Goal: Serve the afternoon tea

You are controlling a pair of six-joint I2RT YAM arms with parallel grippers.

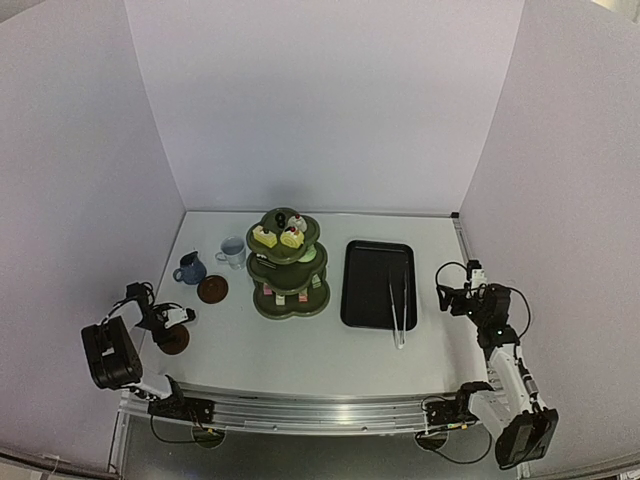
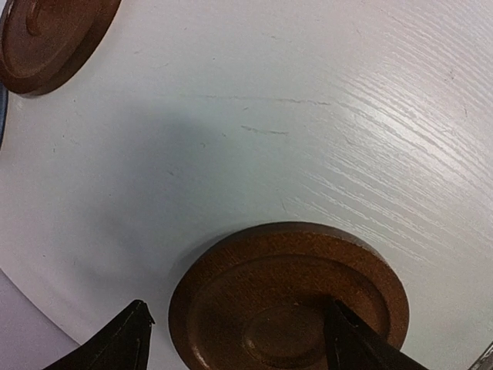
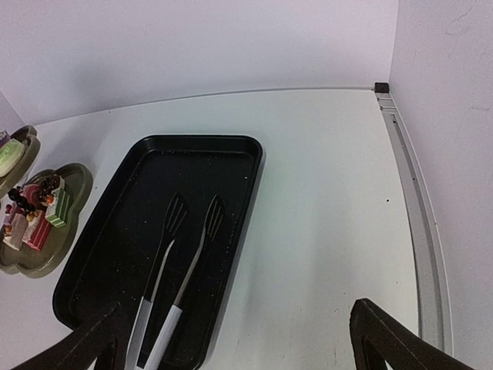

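Observation:
The dark green three-tier stand (image 1: 288, 268) holds small colourful cakes (image 1: 266, 237) and shows again at the left of the right wrist view, stand (image 3: 71, 183) with cakes (image 3: 35, 210). A dark blue mug (image 1: 189, 268) and a pale mug (image 1: 232, 252) stand left of it. One brown saucer (image 1: 212, 289) lies in front of the mugs. My left gripper (image 1: 179, 318) is open over the second saucer (image 2: 289, 297): one finger (image 2: 115, 347) hangs left of the rim, the other (image 2: 362, 343) over the dish. My right gripper (image 1: 455, 296) is open and empty.
A black tray (image 1: 355, 300) with metal tongs (image 1: 399, 308) lies right of the stand, the tray (image 3: 231, 150) and tongs (image 3: 171, 266) just ahead of my right gripper (image 3: 239, 347). The first saucer (image 2: 54, 38) is close beyond my left gripper. White walls enclose the table.

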